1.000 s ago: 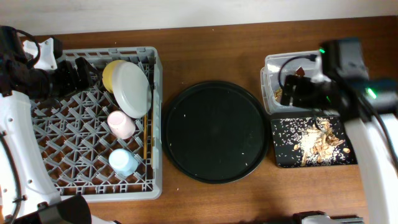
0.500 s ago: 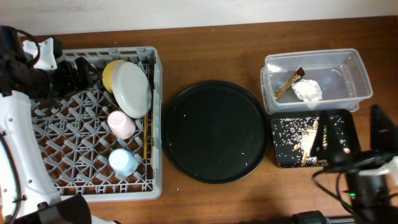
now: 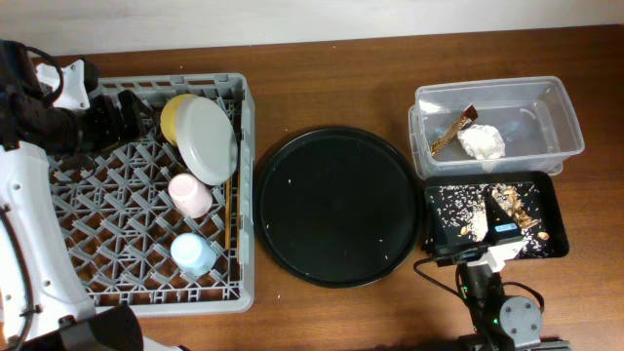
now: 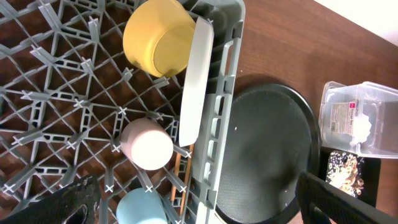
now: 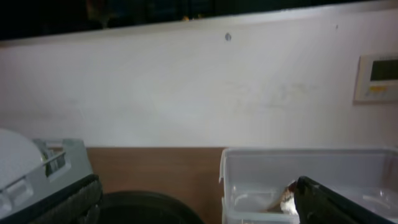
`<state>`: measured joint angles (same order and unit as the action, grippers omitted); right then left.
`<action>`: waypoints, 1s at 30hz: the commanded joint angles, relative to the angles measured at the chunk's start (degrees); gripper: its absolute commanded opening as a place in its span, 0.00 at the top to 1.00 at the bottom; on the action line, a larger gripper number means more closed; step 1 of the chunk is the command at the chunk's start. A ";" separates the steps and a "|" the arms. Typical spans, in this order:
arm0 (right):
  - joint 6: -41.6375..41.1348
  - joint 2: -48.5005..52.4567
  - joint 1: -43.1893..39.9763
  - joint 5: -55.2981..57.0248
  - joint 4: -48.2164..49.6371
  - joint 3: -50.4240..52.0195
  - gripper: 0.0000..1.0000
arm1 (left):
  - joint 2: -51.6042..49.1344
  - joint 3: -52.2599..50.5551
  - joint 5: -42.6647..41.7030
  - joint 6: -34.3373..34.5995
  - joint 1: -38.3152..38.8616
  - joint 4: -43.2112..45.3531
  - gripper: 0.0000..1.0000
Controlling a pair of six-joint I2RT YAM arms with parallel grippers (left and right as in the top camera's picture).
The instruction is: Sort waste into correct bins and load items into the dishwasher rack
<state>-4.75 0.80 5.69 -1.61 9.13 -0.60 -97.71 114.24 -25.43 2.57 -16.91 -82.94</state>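
Observation:
The grey dishwasher rack [image 3: 248, 127] at the left holds the yellow bowl [image 3: 172, 110], the grey-white plate [image 3: 210, 141] on edge, the pink cup [image 3: 190, 193], the light-blue cup [image 3: 195, 253] and the chopsticks [image 3: 231, 210]. My left gripper [image 3: 132, 115] is open and empty over the rack's far left part. The clear tub [image 3: 570, 117] holds the napkin [image 3: 483, 142] and the wrapper [image 3: 448, 135]. Food scraps [image 3: 502, 210] lie in the black rectangular tray [image 3: 437, 249]. My right gripper [image 5: 199, 211] is open and empty, above the black rectangular tray, facing the tub [image 5: 311, 168].
A large round black tray [image 3: 336, 205] with a few crumbs lies between the rack and the bins. The right arm [image 3: 492, 288] reaches in from the front edge over the black rectangular tray. A white wall stands behind the table.
The right arm has moved from above the clear tub slightly down to over the black rectangular tray. The left arm has not moved.

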 commanded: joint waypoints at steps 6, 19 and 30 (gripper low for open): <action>7.76 -0.61 -1.95 1.66 -13.84 0.28 0.01 | 0.00 0.35 0.00 -0.48 -0.42 0.13 0.01; 8.83 -0.61 -1.97 1.66 -13.79 0.28 0.01 | 0.00 0.35 0.00 -0.48 -0.42 0.13 0.01; 8.83 -0.61 -1.97 1.66 -13.79 0.28 0.01 | 0.00 0.35 0.00 -0.48 -0.42 0.11 0.01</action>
<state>3.68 0.69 4.10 -0.47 -4.27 -0.60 -97.71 114.24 -25.43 2.57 -16.91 -82.94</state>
